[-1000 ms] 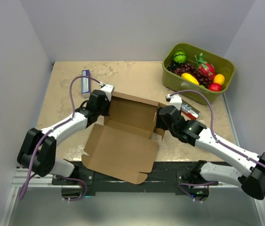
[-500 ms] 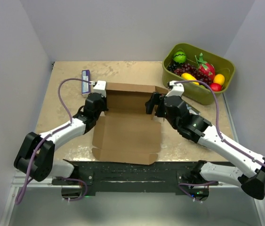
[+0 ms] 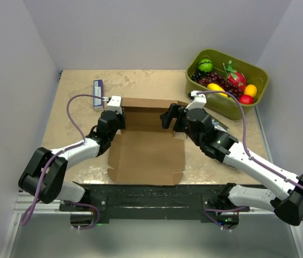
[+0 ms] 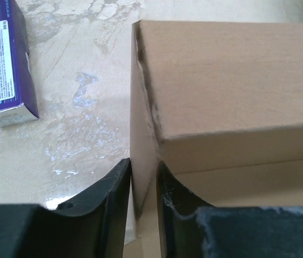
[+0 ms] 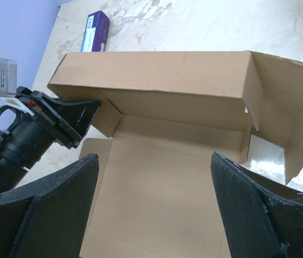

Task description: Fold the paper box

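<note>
The paper box (image 3: 146, 153) lies open in the middle of the table, its brown floor flat and its back wall (image 5: 156, 67) standing upright. My left gripper (image 3: 120, 114) is at the back left corner. In the left wrist view its fingers (image 4: 116, 188) straddle the box's left side wall (image 4: 143, 140) a little apart, with a sliver of table showing beside the cardboard. My right gripper (image 3: 173, 119) hovers over the back right part of the box. It stands wide open (image 5: 154, 161) above the box floor (image 5: 156, 193) with nothing between its fingers. The right side flap (image 5: 294, 107) leans outward.
An olive-green bin (image 3: 261, 86) full of fruit stands at the back right, close behind the right arm. A purple carton (image 3: 98, 92) lies at the back left, just beyond the box corner (image 4: 0, 59). Walls close in the table on three sides.
The box has gone from tilted and skewed to lying square and flat with its back wall up. Both grippers moved toward the back. The right one opened wide and the left one loosened.
</note>
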You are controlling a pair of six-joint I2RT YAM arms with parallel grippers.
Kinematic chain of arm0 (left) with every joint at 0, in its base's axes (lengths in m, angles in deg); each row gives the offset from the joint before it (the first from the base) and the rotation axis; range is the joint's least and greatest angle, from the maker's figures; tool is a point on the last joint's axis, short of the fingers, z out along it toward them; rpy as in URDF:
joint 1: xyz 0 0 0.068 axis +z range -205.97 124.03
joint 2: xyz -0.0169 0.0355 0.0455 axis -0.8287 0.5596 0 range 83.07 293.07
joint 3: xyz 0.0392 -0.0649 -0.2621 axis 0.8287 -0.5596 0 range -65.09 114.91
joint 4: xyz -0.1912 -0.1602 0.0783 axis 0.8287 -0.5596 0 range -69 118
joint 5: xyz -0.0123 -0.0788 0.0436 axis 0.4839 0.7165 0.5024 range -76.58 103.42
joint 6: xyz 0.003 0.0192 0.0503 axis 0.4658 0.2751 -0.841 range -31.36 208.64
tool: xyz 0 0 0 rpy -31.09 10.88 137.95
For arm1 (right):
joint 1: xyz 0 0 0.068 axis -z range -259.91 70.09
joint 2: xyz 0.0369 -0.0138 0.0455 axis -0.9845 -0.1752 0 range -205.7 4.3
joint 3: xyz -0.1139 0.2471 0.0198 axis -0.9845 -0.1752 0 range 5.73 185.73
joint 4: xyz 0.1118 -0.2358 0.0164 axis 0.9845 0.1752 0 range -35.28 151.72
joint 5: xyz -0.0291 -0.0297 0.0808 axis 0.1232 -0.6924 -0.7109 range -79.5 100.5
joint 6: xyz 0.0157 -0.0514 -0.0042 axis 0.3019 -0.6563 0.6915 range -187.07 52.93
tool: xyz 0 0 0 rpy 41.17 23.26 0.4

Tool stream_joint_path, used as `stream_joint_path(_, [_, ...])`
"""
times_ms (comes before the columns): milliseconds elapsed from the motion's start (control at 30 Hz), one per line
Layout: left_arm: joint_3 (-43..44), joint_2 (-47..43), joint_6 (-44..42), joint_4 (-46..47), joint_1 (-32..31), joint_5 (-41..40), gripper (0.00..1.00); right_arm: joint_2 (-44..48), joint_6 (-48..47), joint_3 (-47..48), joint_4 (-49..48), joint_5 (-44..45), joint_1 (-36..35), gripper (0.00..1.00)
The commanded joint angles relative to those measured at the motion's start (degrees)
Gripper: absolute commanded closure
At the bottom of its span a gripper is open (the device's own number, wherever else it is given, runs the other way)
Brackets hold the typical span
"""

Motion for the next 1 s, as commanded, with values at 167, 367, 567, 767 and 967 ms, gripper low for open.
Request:
stream_joint_path(167, [1.5,-2.0,1.6,-2.1,-0.5,2.9,0.39,2.7,0.1,-1.0,-3.3,0.1,0.1,0.11])
stream_joint_path(367, [0.9,-8.8,1.8,-8.4,-0.5,6.0,0.22,0.9,-0.9,0.8,-4.6,-0.3,0.1,0.11])
stream_joint_path(567, [1.2,-18.1,3.8,-21.0,-0.5,9.3,0.12,-2.9,-3.8,5.3,-5.0,-1.4,0.1,0.11])
stream_joint_path(767, [3.2,-30.6,7.2,-31.9,1.6,10.7,0.08,-9.8,-7.4,12.3,-4.2,-2.3,0.1,0.13])
stream_joint_path(967, [13.0,-25.4,8.3,-33.2,7.0,18.4,0.12,-18.6,-9.2,17.9,-3.4,-2.1,0.1,0.21])
